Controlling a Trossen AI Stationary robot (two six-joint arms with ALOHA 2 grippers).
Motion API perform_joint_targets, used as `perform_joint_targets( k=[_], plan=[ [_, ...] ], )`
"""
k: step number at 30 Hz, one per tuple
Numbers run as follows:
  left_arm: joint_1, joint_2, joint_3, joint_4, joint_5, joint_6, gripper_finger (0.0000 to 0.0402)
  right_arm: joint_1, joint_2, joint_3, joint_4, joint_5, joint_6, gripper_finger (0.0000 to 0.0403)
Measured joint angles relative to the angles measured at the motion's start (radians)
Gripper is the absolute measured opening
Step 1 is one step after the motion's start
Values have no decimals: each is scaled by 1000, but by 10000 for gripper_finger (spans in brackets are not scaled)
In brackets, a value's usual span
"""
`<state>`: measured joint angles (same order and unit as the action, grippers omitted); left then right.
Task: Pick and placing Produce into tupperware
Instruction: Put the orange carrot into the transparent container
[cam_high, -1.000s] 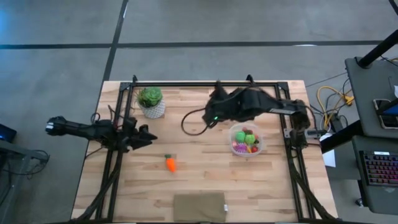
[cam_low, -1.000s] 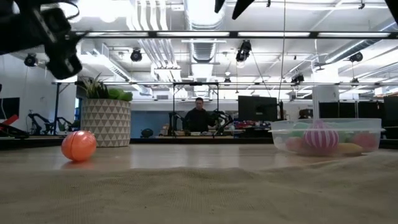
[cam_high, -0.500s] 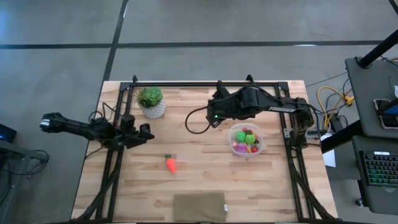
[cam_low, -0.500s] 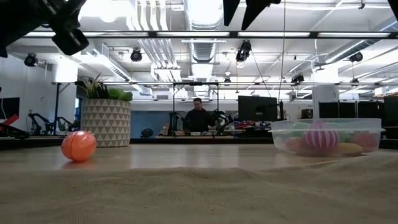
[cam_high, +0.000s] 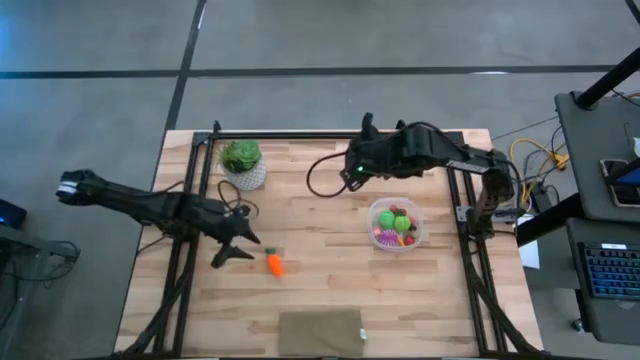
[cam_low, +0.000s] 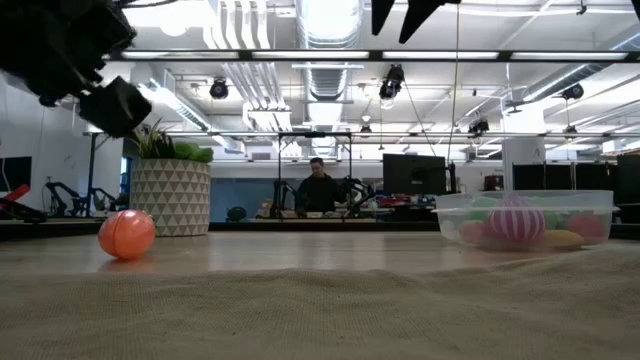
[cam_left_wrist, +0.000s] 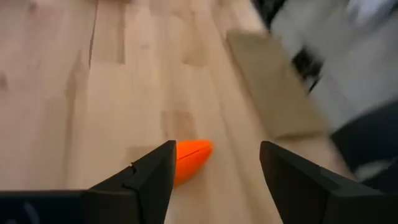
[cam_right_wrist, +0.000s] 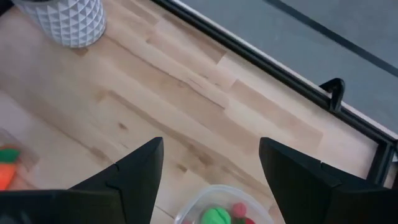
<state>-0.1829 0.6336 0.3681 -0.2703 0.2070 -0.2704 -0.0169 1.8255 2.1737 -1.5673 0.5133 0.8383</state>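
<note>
The orange carrot (cam_high: 274, 264) lies on its side on the wood table, left of the middle; the low view shows the carrot (cam_low: 127, 234) end-on. My left gripper (cam_high: 240, 247) is open just to the carrot's left. In its wrist view, the left gripper (cam_left_wrist: 214, 152) stands above the carrot (cam_left_wrist: 193, 155), which lies beside one finger. The round clear tupperware (cam_high: 420, 228) sits on the right and holds green, red, magenta and yellow pieces (cam_high: 396, 222). My right gripper (cam_high: 356, 168) hangs open, high over the table's far middle, beyond the tupperware (cam_right_wrist: 205, 196).
A leafy plant in a white patterned pot (cam_high: 243, 165) stands at the far left of the table. A beige cloth (cam_high: 320, 332) lies at the near edge. Black frame rails (cam_high: 190, 200) run along the left, right and far sides. Bare wood lies between carrot and tupperware.
My left gripper has swung from the table's left side toward the near edge and the carrot, and has come lower. My right arm has drawn back toward the far edge and slightly right. The carrot and the tupperware have stayed put.
</note>
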Motion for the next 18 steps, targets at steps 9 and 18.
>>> perform_joint_targets(
  k=[9,18],
  plan=[
    [0,301,128,-63,-15,538,218,-33,-43,-3,-4,4,-14,258],
    [0,570,199,-54,-59,779,218,-34,-59,-26,-5,-5,-27,258]
  ],
)
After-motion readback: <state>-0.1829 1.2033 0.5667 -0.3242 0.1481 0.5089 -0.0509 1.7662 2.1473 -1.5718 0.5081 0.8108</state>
